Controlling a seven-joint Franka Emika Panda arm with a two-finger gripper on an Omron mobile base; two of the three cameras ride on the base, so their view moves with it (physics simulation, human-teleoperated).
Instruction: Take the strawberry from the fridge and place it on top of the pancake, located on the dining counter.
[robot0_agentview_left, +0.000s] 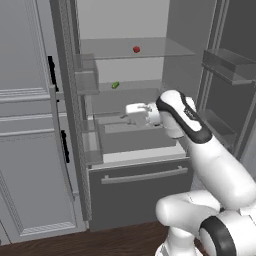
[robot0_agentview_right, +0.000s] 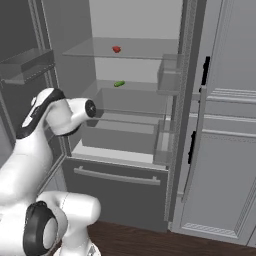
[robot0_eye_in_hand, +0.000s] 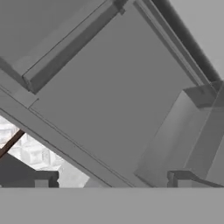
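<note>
The fridge (robot0_agentview_left: 140, 195) stands open, showing its pale interior and glass shelves. The strawberry (robot0_agentview_left: 136, 49) (robot0_agentview_right: 116, 49), tiny and red, lies on the upper glass shelf. My gripper (robot0_agentview_left: 125, 116) reaches into the lower part of the interior, well below that shelf and slightly left of the fruit. In the hand view the gripper (robot0_eye_in_hand: 111, 181) is open, its dark fingertips (robot0_eye_in_hand: 43, 179) wide apart with nothing between them, facing grey drawer walls. The pancake and the dining counter are out of view.
A small green oblong item (robot0_agentview_left: 115, 85) (robot0_agentview_right: 119, 84) lies on the shelf below the strawberry. Door bins (robot0_agentview_left: 225, 65) (robot0_agentview_right: 25, 62) flank the opening. The bottom drawer bar (robot0_agentview_left: 145, 176) runs under the arm. Panelled grey cabinets (robot0_agentview_left: 25, 125) (robot0_agentview_right: 225, 125) stand beside the fridge.
</note>
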